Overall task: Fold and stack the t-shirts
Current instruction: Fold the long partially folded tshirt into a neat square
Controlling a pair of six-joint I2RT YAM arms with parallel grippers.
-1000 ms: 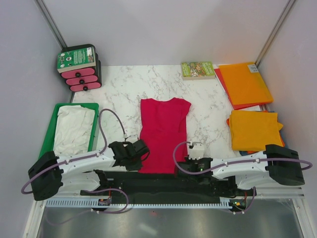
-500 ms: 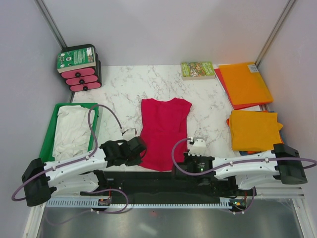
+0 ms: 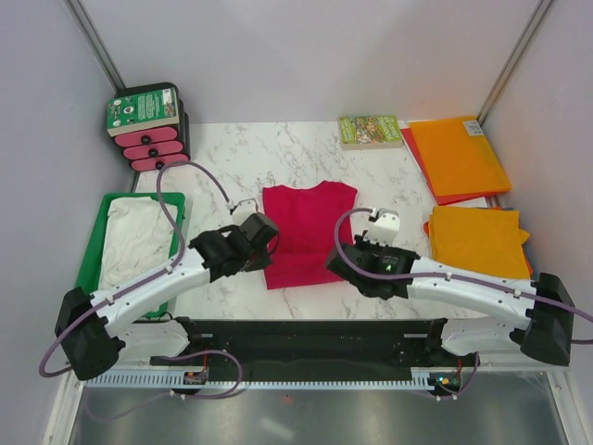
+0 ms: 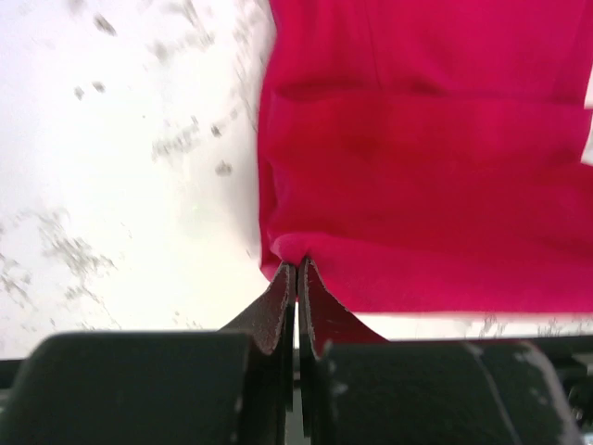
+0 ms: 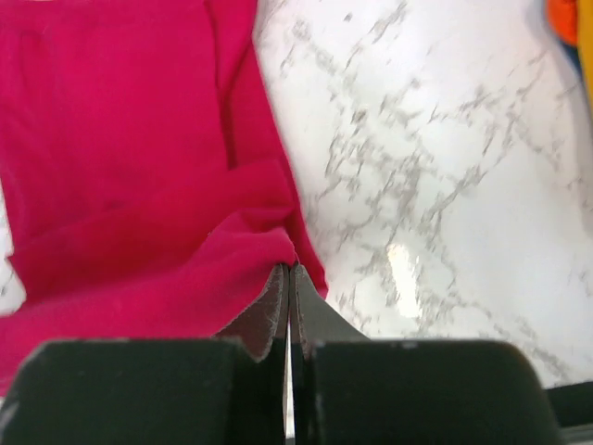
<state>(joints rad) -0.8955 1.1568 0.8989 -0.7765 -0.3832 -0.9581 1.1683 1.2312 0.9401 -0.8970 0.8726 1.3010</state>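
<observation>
The crimson red t-shirt lies in the middle of the marble table, its lower part doubled up over the rest. My left gripper is shut on the shirt's left hem corner. My right gripper is shut on the right hem corner. Both hold the hem raised above the cloth. A white t-shirt lies crumpled in the green tray at the left. Folded orange t-shirts lie at the right, and another orange one lies at the back right.
A small green-covered book lies at the back centre. A black and pink stack of boxes stands at the back left. Grey walls close the left and right sides. The arms' black base rail runs along the near edge.
Both grippers have moved away from the near edge toward the back, carrying the red shirt's hem with them. The shirt now shows shorter, folded over itself.
</observation>
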